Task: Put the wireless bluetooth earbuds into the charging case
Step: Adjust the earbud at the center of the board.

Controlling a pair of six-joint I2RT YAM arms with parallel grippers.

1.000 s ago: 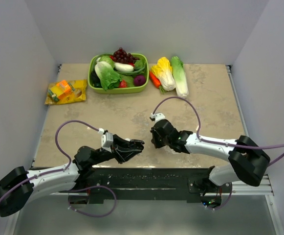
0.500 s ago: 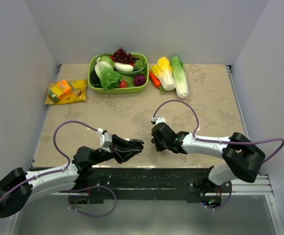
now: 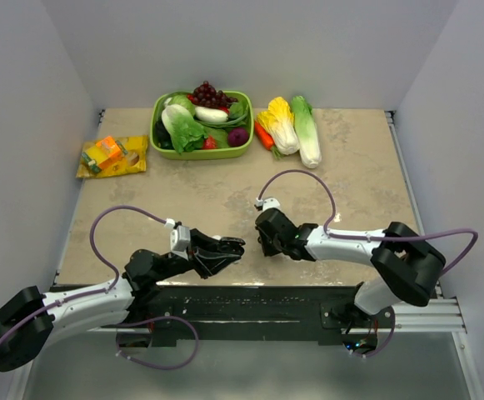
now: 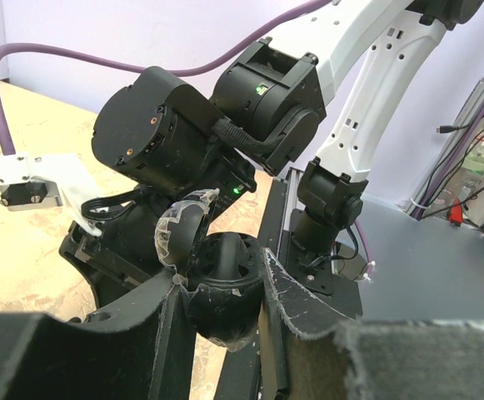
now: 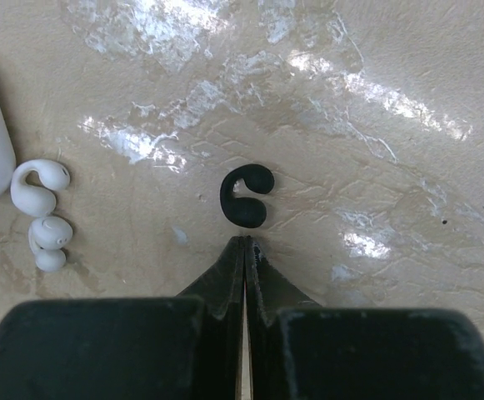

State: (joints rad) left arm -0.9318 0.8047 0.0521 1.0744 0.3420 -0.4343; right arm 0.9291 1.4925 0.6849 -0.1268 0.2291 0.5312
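Jaws of the right gripper (image 5: 245, 243) are seen closed at bottom centre of its wrist view. Just beyond, a black C-shaped earbud (image 5: 246, 196) lies on the table (image 5: 391, 167), with two white earbuds (image 5: 40, 182) at centre left. The left wrist and top external views show the left gripper (image 4: 221, 312) clamped on a round black charging case (image 4: 225, 271).

A curled black earbud (image 5: 246, 196) and two white earbuds (image 5: 40, 183) lie on the tabletop (image 5: 408, 133). The round black case (image 4: 223, 287) is held up off it.
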